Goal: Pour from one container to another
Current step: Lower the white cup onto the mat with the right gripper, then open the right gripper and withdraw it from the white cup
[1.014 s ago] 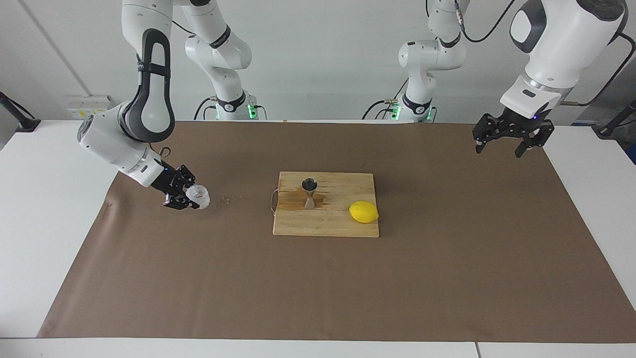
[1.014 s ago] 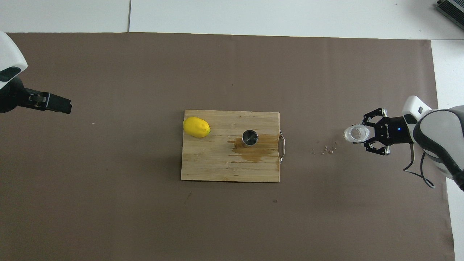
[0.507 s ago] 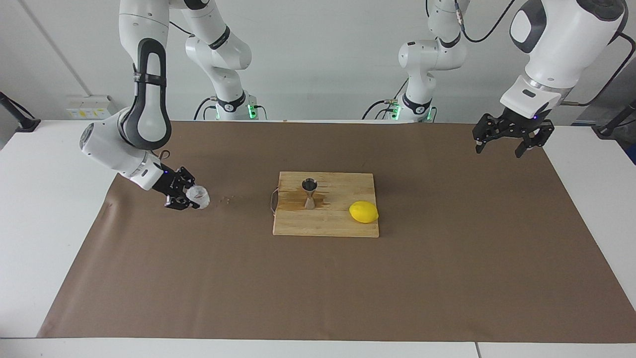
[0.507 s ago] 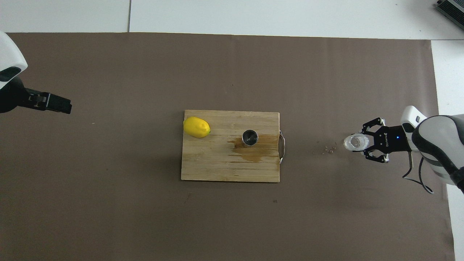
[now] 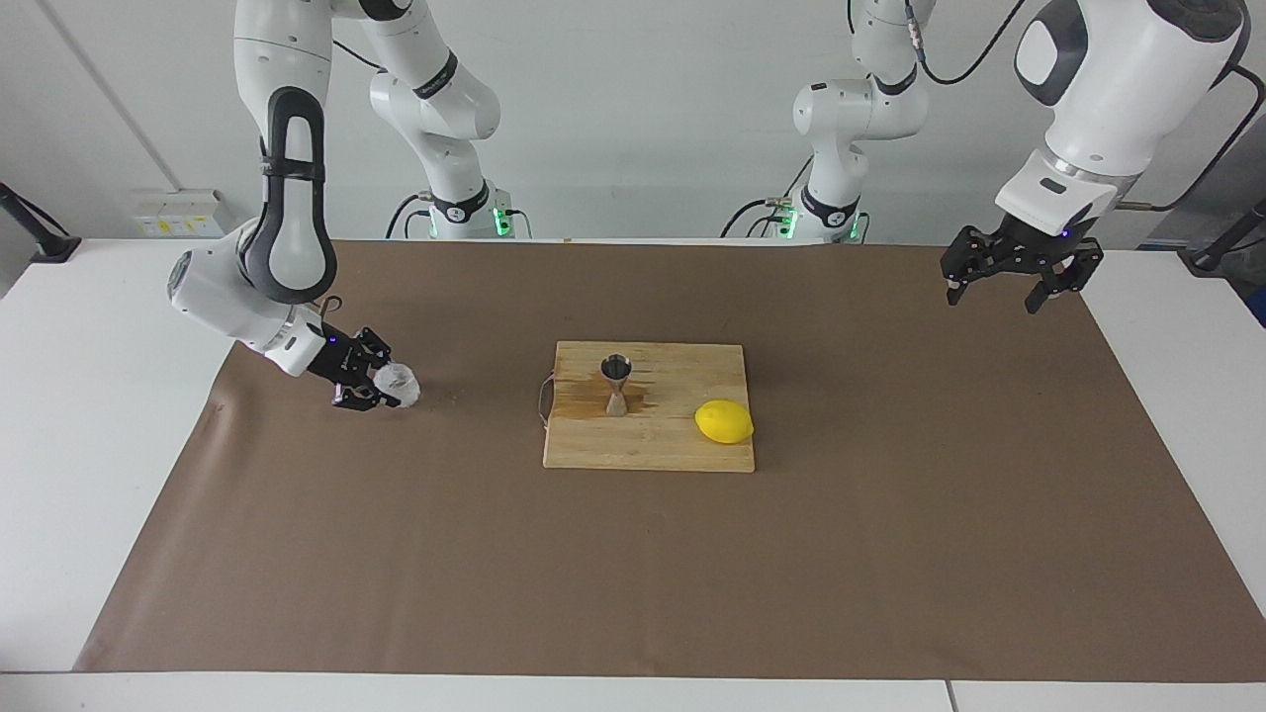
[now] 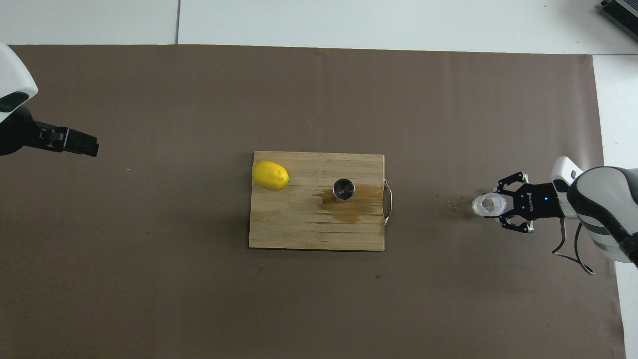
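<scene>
The right tool (image 5: 381, 385) at the frame's left grips the clear ribbed cup (image 5: 398, 383) low over the table (image 5: 890, 554); pouring looks done, with the jigger (image 5: 615, 384) centre-frame on its wet board (image 5: 653, 445). Next: release cleanly. The left tool (image 5: 1019, 272) waits wide open at the upper right.

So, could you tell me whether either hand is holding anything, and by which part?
The right hand has the clear ribbed cup between its fingers, by the sides; whether the grip is firm cannot be told. The left hand holds nothing.
</scene>
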You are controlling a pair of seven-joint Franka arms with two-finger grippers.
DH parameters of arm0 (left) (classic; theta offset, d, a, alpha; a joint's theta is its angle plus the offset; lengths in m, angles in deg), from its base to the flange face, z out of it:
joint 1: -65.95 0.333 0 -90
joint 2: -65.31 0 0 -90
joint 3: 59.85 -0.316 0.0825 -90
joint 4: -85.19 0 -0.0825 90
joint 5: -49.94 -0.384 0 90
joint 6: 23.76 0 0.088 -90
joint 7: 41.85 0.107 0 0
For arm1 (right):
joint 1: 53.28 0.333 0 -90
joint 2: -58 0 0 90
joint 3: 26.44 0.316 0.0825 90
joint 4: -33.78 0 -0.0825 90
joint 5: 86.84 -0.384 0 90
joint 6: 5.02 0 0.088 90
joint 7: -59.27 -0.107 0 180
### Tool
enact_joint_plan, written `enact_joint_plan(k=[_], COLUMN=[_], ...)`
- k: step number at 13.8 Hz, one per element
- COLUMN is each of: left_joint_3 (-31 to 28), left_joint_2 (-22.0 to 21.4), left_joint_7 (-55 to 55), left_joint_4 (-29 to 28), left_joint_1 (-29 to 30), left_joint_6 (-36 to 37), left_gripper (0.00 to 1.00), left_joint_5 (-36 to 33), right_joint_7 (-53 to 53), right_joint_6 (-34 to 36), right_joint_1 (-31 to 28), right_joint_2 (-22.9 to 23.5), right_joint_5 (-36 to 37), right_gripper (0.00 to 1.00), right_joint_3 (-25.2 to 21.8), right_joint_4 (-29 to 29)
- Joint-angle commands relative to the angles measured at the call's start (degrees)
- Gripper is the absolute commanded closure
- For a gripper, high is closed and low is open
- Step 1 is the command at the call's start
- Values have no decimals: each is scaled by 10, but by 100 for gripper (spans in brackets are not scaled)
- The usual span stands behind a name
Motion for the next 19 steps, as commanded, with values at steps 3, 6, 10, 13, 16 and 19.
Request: enact_joint_plan(k=[3, 6, 10, 13, 16, 19], left_joint_3=[2, 2, 2, 2, 2, 2], left_joint_2=[-15, -15, -15, -15, -15, -15], left_joint_7=[-4, -4, -4, -4, -4, -4], left_joint_4=[-15, -15, -15, -15, -15, -15], left_joint_1=[5, 4, 5, 5, 5, 5], left_joint_6=[-4, -4, -4, -4, -4, -4], left_gripper=[0, 0, 0, 0, 0, 0], left_joint_5=[6, 6, 6, 6, 6, 6], right_joint_7=[14, 6, -78, -158, -287, -486], right_joint_6=[4, 8, 29, 48, 55, 56], right_joint_1=[-9, -9, 2, 4, 22, 71], right_joint_2=[-5, -9, -61, -107, -167, -202], right_joint_5=[-22, -22, -13, 10, 69, 182], right_gripper=[12, 0, 0, 0, 0, 0], right_joint_3=[5, 5, 5, 5, 12, 12], right_joint_4=[-8, -4, -4, -2, 2, 38])
